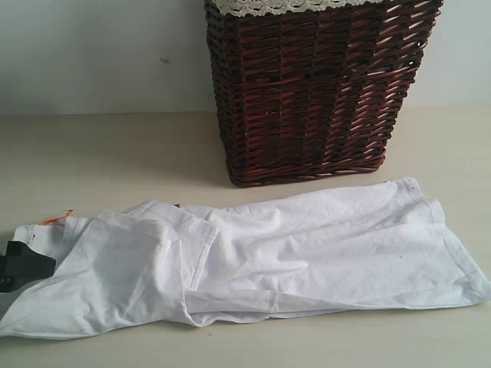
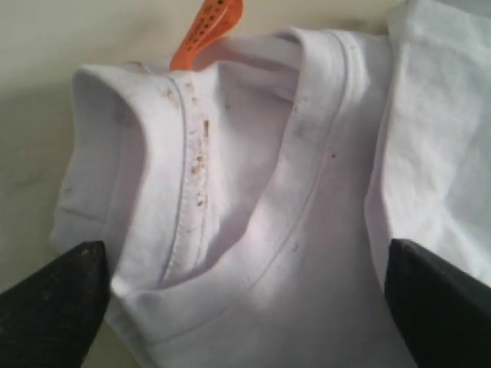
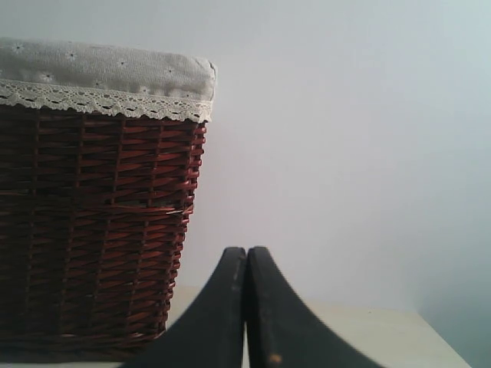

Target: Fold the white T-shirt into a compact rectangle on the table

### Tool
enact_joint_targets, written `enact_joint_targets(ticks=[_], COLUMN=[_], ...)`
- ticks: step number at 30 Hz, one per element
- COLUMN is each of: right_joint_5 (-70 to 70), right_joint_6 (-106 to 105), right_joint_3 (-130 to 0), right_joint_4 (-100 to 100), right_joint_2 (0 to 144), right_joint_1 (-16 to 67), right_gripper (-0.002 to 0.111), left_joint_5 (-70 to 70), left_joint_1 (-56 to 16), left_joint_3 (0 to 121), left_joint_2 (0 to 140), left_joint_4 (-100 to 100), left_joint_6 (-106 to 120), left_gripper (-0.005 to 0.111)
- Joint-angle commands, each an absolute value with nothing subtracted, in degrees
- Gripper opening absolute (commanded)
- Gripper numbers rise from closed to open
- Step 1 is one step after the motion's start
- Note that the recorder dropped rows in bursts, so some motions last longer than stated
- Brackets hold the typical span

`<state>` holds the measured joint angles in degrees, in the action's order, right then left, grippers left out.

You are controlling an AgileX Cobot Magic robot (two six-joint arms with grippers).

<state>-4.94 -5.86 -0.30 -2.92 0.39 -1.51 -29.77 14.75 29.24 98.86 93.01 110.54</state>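
Operator: Nearest the exterior camera, what is lying on the table [image 1: 100,153]?

Technician: Closest is the white T-shirt [image 1: 307,253], lying flat but rumpled across the lower half of that view, running from 8 o'clock to 4 o'clock. One sleeve [image 1: 192,245] is lying turned in over the body near 7 o'clock. The left gripper [image 1: 28,266] is sitting at 8 o'clock, jaws standing wide on either side of the collar [image 2: 253,192]; whether they are touching cloth I cannot tell. Farther back, toward 12 o'clock, the wicker basket [image 1: 314,92] is standing just behind the shirt.

Operator: How is the garment going to handle, and where should it be taken?

Technician: Judging by the folds, it is behaving as thin, soft, light cotton, likely sagging and creasing rather than moving as one piece. Doubled seams are looking like the best grip points: collar, shoulder or hem. Single layers are likely to bunch.

Operator: What is each view adding?

Technician: Left wrist view is showing the ribbed collar, the orange neck tag [image 2: 207,31] and brownish specks [image 2: 201,153] along the neck seam, which the exterior view is not resolving. Right wrist view is showing the right gripper [image 3: 246,307], absent from the exterior view, fingers pressed together on nothing, facing the bare wall beside the basket. Only the exterior view is showing the garment's whole outline.
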Motion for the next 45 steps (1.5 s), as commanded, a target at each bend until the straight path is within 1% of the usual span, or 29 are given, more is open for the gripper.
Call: enact_joint_targets(ticks=[1,10,12,13,16,21,28,34,41,45], right_joint_5=[-5.33,-5.33,-5.33,-5.33,-5.33,-5.33,-5.33,-5.33,-5.33,-5.33], right_joint_6=[-5.83,-5.83,-5.83,-5.83,-5.83,-5.83,-5.83,-5.83,-5.83,-5.83], right_joint_3=[0.00,0.00,0.00,0.00,0.00,0.00,0.00,0.00,0.00,0.00], right_joint_4=[-2.86,-2.86,-2.86,-2.86,-2.86,-2.86,-2.86,-2.86,-2.86,-2.86], right_joint_2=[0.00,0.00,0.00,0.00,0.00,0.00,0.00,0.00,0.00,0.00], right_joint_1=[-1.81,-1.81,-1.81,-1.81,-1.81,-1.81,-1.81,-1.81,-1.81,-1.81], right_gripper=[0.000,0.000,0.000,0.000,0.000,0.000,0.000,0.000,0.000,0.000], left_joint_5=[-30.43,-30.43,-30.43,-30.43,-30.43,-31.19,-31.59,-33.88,-49.75,-52.81], left_joint_1=[14.81,14.81,14.81,14.81,14.81,14.81,14.81,14.81,14.81,14.81], left_joint_3=[29.51,29.51,29.51,29.51,29.51,29.51,29.51,29.51,29.51,29.51], left_joint_2=[100.69,102.02,102.02,102.02,102.02,102.02,102.02,102.02,101.91,101.91], left_joint_4=[93.89,93.89,93.89,93.89,93.39,93.39,93.62,93.51,91.57,90.48], left_joint_6=[110.99,110.99,110.99,110.99,110.99,110.99,110.99,110.99,110.99,110.99], left_gripper=[0.093,0.093,0.091,0.088,0.072,0.037,0.001,0.000,0.000,0.000])
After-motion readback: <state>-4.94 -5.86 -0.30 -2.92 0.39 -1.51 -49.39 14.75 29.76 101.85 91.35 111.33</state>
